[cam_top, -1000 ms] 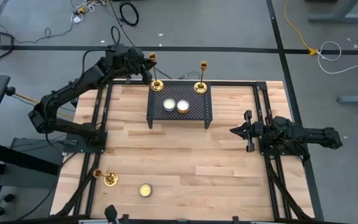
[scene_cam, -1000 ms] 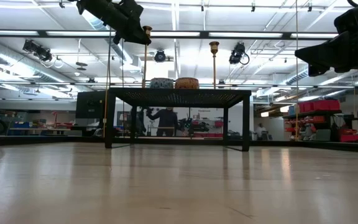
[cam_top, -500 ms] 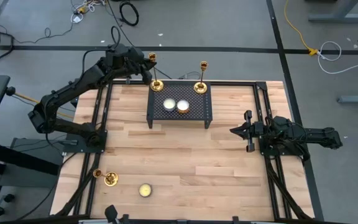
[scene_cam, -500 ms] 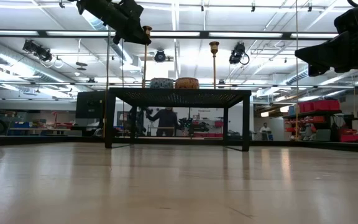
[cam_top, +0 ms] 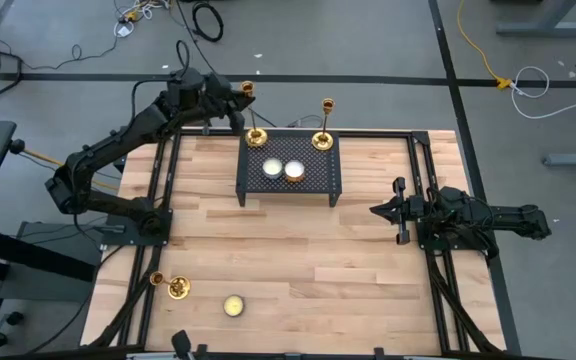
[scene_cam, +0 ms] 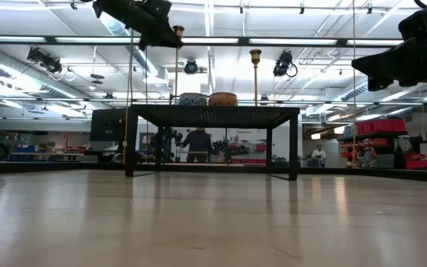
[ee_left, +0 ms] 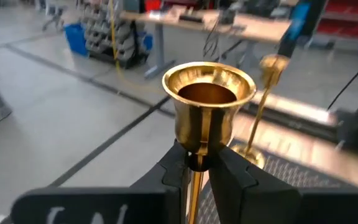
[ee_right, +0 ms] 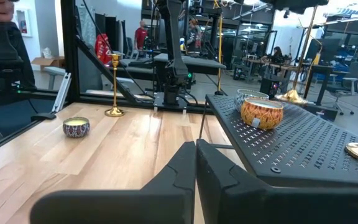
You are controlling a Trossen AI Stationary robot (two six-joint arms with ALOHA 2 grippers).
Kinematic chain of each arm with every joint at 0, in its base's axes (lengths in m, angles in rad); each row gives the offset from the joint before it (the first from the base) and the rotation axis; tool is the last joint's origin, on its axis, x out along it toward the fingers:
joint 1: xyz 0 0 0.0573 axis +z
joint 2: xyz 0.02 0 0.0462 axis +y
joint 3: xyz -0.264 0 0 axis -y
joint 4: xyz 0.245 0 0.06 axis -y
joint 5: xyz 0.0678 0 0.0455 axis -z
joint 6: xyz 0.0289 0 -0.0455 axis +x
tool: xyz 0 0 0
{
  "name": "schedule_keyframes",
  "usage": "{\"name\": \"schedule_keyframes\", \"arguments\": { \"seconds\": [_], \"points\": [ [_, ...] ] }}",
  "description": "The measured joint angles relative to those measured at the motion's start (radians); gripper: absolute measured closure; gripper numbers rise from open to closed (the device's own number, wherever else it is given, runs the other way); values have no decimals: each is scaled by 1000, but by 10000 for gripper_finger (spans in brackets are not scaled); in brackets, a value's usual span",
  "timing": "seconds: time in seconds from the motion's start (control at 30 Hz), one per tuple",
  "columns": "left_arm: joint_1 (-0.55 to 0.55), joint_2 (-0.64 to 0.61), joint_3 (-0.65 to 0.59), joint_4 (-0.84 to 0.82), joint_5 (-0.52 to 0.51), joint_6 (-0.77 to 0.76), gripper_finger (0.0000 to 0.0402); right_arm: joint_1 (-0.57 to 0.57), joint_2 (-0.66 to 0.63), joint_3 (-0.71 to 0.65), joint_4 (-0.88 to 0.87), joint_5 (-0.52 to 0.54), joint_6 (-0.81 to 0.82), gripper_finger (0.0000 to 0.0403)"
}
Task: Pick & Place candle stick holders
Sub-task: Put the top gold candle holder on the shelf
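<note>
Three brass candle stick holders show. One (cam_top: 251, 112) stands over the far left corner of the black mesh rack (cam_top: 308, 187), its cup (ee_left: 209, 102) just ahead of my left gripper (ee_left: 196, 165), which is shut on its stem. A second (cam_top: 323, 122) stands upright on its round base at the rack's far side. The third (cam_top: 171, 287) stands by its base on the table's near left. My right gripper (cam_top: 374, 210) waits shut at the right edge, touching nothing. My left gripper pinches the thin stem just below the cup (ee_left: 196, 158) between its two fingers (ee_left: 173, 171). The fingers come nearly level from the table's far left and lie across the stem. The holder stays nearly upright, its base (cam_top: 256, 135) at the rack's top; whether it rests there I cannot tell.
Two candles in tins (cam_top: 283, 170) sit on the rack's top, close to both holders' bases. Another candle (cam_top: 233, 305) sits on the table near the front left, beside the third holder. Bare wood lies between the rack and the near edge.
My left gripper has tipped up a little and risen slightly, still shut on the stem. The held holder's cup has shifted slightly toward the table's right; its base has shifted slightly that way too.
</note>
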Motion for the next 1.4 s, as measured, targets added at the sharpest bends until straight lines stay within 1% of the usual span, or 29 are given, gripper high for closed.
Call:
{"name": "schedule_keyframes", "arguments": {
  "seconds": [0.17,0.53,0.67,0.77,1.1,1.23,1.4],
  "points": [
    [-2,0,0,69,29,-31,349,0,0,0,0,0,0,389],
    [-27,0,8,106,29,-57,349,0,0,0,0,1,0,389],
    [-44,24,62,103,30,-50,349,0,0,0,0,4,0,389],
    [-49,56,115,100,50,-49,349,0,0,0,0,4,0,389],
    [-79,198,296,54,114,-40,349,0,0,0,0,3,0,389],
    [-97,243,325,53,138,-37,349,0,0,0,0,2,0,389],
    [-123,292,328,39,157,-29,349,0,0,0,0,0,0,389]
  ]
}}
